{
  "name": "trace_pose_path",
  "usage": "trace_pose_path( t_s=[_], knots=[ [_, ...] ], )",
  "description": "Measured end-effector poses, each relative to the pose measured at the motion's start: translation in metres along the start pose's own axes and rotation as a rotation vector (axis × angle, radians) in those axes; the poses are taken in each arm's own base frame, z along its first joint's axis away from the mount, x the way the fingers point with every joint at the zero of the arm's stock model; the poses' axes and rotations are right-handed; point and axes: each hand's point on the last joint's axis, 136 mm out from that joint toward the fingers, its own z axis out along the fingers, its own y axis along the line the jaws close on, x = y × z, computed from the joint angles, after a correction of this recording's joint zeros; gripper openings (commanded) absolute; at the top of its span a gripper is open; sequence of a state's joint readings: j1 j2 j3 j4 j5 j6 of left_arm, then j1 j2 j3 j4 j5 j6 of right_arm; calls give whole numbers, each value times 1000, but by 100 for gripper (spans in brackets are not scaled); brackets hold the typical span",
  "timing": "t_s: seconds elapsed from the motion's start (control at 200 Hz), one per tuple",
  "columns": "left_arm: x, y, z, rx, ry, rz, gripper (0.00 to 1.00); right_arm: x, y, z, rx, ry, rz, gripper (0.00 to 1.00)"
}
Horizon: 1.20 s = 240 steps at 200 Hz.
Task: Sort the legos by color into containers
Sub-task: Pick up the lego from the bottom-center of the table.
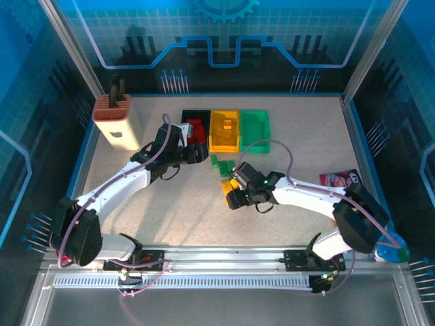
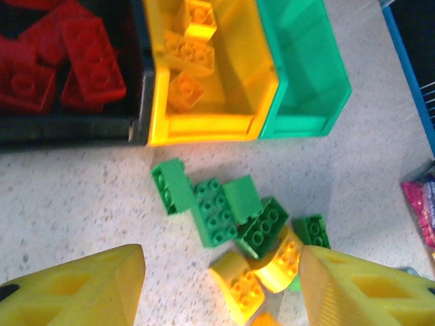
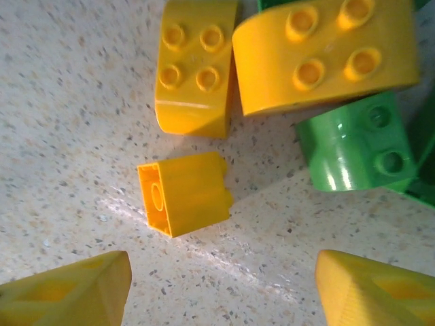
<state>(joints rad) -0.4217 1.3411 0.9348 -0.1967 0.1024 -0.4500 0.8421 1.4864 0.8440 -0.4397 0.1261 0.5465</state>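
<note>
Red legos (image 2: 81, 61) lie in black bin (image 2: 68, 128), yellow legos (image 2: 187, 51) in yellow bin (image 2: 204, 125), green legos (image 2: 217, 214) on speckled table (image 2: 68, 204).

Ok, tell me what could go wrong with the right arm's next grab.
The small yellow brick lies on its side close to two curved yellow bricks; the open right end effector may knock them or pinch it askew. The yellow bin touches the green bin, so an off-centre drop could land in the wrong one.

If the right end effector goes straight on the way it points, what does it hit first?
Probably the small yellow brick lying on its side, centred ahead of the right end effector; curved yellow bricks lie farther on.
</note>
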Motion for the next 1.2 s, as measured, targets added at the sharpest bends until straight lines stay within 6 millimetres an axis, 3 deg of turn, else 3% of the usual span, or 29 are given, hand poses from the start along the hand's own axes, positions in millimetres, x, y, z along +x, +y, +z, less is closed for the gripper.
trace_pose_path(
  t_s=[0.145,0.435,0.645,0.74,0.831,0.936,1.201],
  knots=[
    [16,8,-9,-6,7,-19,61,5,5,14,11,41,-17,71],
    [25,17,-19,-28,-15,-23,60,-19,25,23,-2,32,-31,68],
    [27,23,-20,-52,-23,-23,59,-11,25,33,27,76,-45,65],
    [31,27,-19,-61,-16,-25,58,-6,23,35,50,94,-55,61],
    [33,28,-18,-65,-13,-25,58,-5,24,36,68,104,-65,49],
    [33,29,-18,-68,-13,-25,57,-7,27,35,84,104,-85,39],
    [45,37,-14,-82,3,-30,56,-25,35,17,78,53,-105,39]
  ],
)
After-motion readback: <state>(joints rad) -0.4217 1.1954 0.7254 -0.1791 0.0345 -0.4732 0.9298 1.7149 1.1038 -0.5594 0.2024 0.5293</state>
